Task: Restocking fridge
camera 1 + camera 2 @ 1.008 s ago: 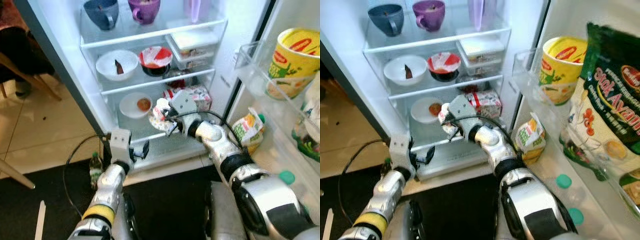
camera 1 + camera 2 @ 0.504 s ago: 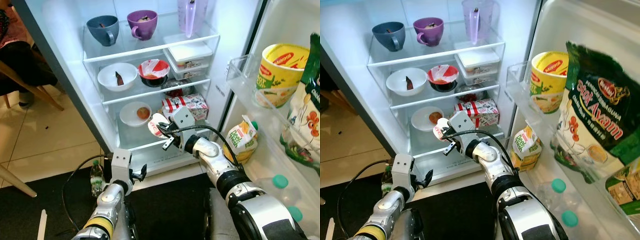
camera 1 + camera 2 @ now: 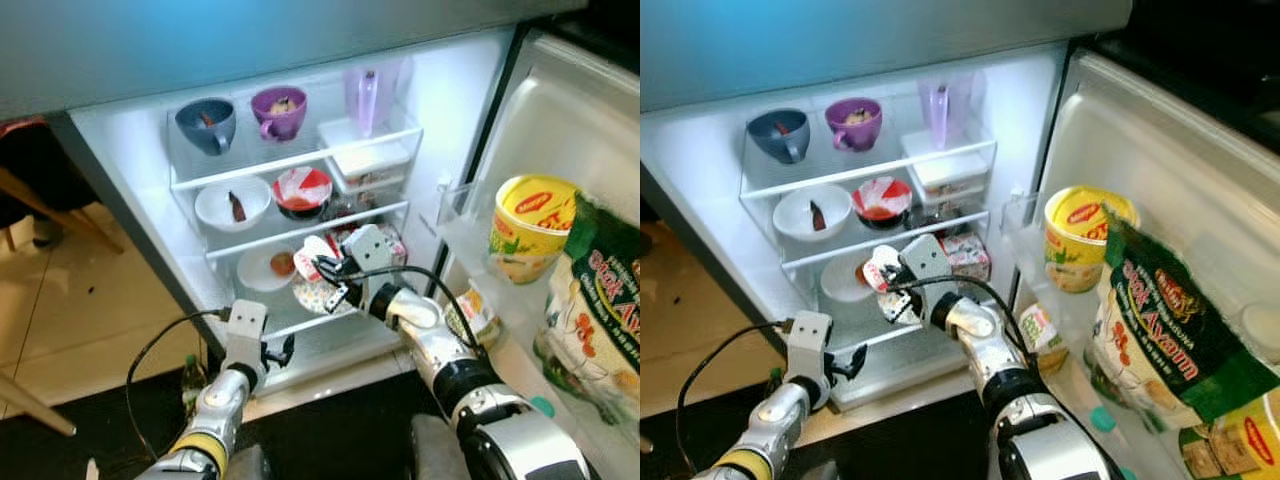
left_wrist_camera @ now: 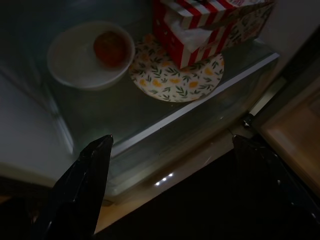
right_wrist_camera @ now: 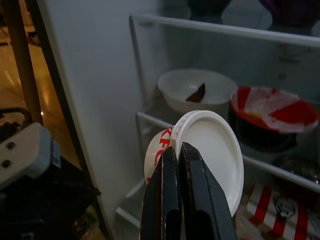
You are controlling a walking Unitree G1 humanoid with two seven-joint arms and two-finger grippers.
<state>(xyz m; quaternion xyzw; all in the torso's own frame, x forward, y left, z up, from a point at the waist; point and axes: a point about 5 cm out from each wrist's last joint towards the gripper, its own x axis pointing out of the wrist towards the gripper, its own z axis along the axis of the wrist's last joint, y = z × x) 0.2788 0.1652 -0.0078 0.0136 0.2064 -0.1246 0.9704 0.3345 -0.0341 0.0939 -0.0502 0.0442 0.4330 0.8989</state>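
Note:
My right gripper [image 3: 323, 271] is shut on the rim of a white lidded cup with red lettering [image 3: 310, 263], held in front of the fridge's lower glass shelf [image 4: 165, 120]. In the right wrist view the two fingers [image 5: 167, 185] pinch the cup's lid [image 5: 210, 150] edge. On that shelf sit a white bowl with an orange item [image 3: 266, 268], a floral plate [image 4: 177, 75] and a red-striped box [image 4: 200, 25]. My left gripper [image 3: 277, 352] hangs low and open before the fridge's bottom drawer.
Upper shelves hold a blue mug [image 3: 205, 122], a purple mug [image 3: 278, 108], a white bowl [image 3: 230, 205], a red bowl [image 3: 303, 190] and a lidded container [image 3: 365, 160]. The open door at right carries a yellow noodle cup [image 3: 525, 215] and a green snack bag [image 3: 600, 300]. A bottle [image 3: 192, 372] stands on the floor.
The camera has tilted up, so the whole fridge sits lower in the picture. My right gripper still holds the cup before the lower shelf, slightly higher beside the bowl. The left arm stays low.

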